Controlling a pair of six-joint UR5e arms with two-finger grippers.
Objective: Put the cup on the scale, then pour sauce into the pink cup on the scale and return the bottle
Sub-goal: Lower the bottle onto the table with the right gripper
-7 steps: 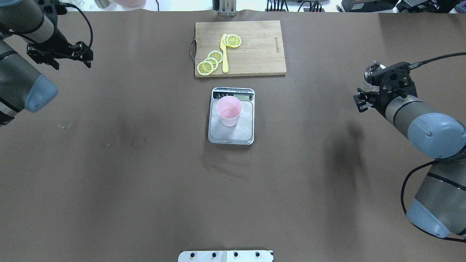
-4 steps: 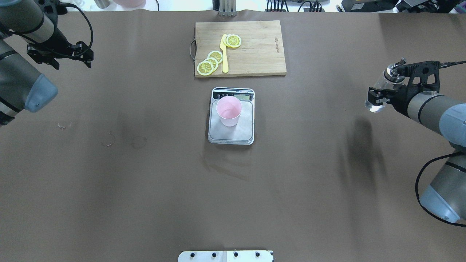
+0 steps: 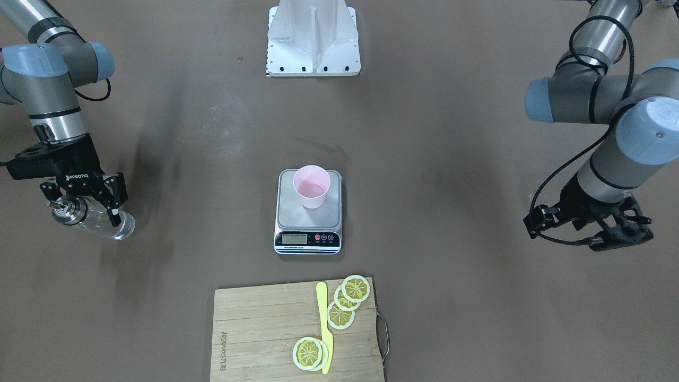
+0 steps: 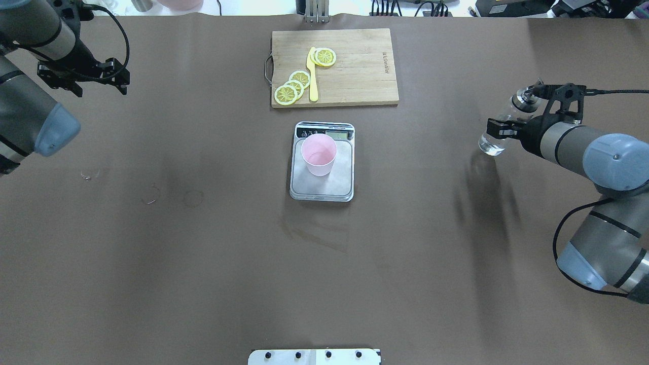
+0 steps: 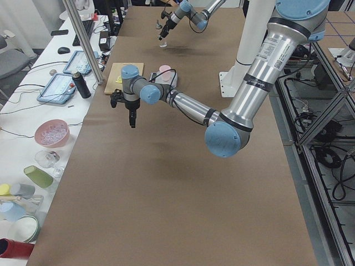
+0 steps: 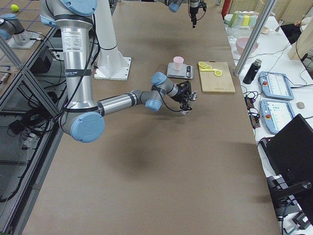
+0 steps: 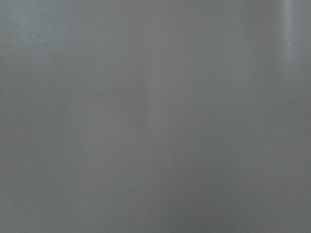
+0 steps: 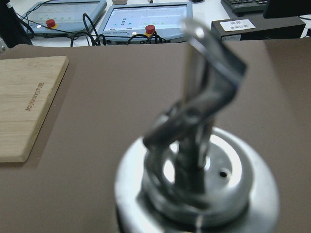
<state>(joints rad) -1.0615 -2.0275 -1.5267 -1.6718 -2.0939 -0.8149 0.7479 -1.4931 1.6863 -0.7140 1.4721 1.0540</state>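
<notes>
The bottle [image 4: 491,144] hangs tilted above the table [image 4: 203,253], grasped between the fingers of the right gripper [image 4: 502,129]; the cup [image 4: 318,154] stands on the scale [image 4: 324,190], well apart from those fingers; the left gripper [image 4: 120,76] has its fingers spread, holding nothing.

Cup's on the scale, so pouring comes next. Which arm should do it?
Right. The right end effector grips the bottle in the air; the left end effector is empty, far from the cup.
</notes>
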